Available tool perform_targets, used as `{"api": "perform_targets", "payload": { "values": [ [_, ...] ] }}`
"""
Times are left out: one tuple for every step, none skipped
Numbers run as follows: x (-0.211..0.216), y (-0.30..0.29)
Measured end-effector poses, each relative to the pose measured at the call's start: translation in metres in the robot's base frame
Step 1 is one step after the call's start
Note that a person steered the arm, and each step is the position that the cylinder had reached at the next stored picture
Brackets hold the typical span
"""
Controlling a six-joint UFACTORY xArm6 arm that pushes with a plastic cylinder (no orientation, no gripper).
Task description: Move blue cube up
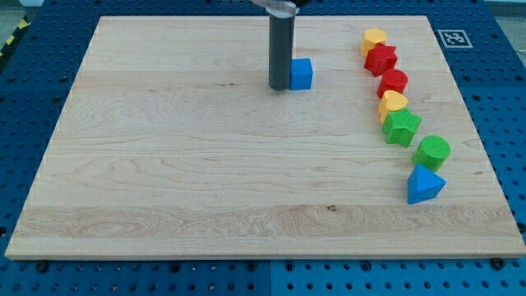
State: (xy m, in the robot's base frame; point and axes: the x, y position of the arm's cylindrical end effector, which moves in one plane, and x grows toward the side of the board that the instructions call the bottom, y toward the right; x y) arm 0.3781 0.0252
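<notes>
The blue cube sits on the wooden board near the view's top, just right of centre. My dark rod comes down from the view's top and my tip rests on the board right against the cube's left side, a little lower than its middle.
A curved row of blocks runs down the view's right: a yellow block, a red star-like block, a red block, a yellow heart-like block, a green star-like block, a green cylinder and a blue triangular block.
</notes>
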Motion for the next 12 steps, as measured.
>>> {"api": "perform_targets", "payload": {
  "values": [
    [0.003, 0.036],
    [0.003, 0.057],
    [0.003, 0.052],
    [0.003, 0.031],
    [0.003, 0.028],
    [0.003, 0.028],
    [-0.002, 0.024],
    [-0.010, 0.018],
    [-0.017, 0.018],
    [-0.019, 0.018],
    [-0.032, 0.018],
    [-0.051, 0.018]
  ]
}}
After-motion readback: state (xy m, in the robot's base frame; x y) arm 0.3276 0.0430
